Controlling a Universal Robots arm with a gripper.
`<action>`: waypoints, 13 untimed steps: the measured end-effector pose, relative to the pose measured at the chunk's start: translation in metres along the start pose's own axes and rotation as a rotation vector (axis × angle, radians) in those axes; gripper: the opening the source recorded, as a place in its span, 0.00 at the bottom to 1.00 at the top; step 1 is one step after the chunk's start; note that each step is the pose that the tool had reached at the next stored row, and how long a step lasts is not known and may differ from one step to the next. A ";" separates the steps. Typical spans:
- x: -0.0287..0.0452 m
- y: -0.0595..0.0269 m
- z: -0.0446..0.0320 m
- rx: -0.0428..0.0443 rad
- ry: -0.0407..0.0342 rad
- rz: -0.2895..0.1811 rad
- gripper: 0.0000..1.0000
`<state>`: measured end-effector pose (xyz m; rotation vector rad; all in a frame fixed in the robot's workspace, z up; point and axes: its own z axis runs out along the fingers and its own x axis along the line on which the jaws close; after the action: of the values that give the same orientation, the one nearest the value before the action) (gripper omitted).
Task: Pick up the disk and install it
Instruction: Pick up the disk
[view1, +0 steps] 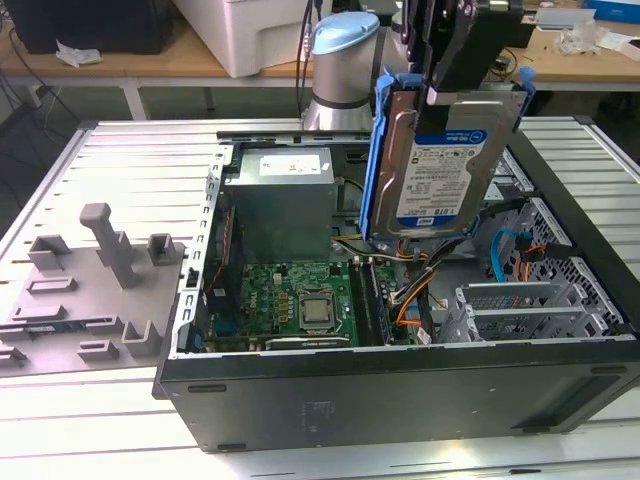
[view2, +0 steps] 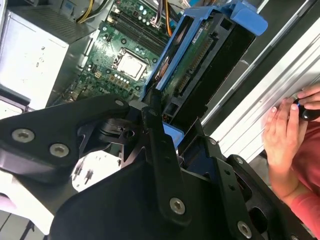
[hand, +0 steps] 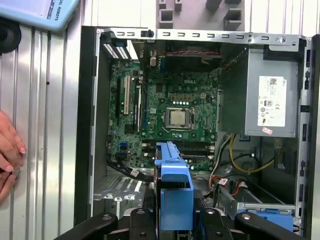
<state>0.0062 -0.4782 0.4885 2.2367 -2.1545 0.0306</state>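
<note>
The jaws are clamped shut on the top edge of the disk, which hangs upright in the air over the open case. Its lower edge is above a bundle of orange, yellow and black wires inside the case.

There is one disk. It has a silver-black metal body framed by a blue plastic carrier. A single white-and-blue label, dense with small print and barcodes, faces outward in the exterior view. In the first wrist view the disk shows edge-on as a long blue strip. In the second wrist view the carrier wraps the disk's dark far side.

The case lies on its side on a slatted metal desk with its cover off. Inside it I count one green board with one silver chip near the board's middle. One grey power box sits at one end of the case and carries a white printed label.

Beside the case, on the power-box side, one grey plate with pegs and blocks lies on the desk. By one long side of the case, a person's hand rests on the desk, and a red sleeve shows in the second wrist view.
</note>
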 end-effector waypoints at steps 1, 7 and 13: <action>0.0012 -0.0015 0.0000 0.0000 0.0000 0.000 0.36; 0.0110 -0.0078 0.0003 -0.0002 0.0000 0.004 0.36; 0.0180 -0.0159 0.0005 -0.0003 0.0000 0.006 0.36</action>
<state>0.0228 -0.4956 0.4885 2.2298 -2.1615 0.0305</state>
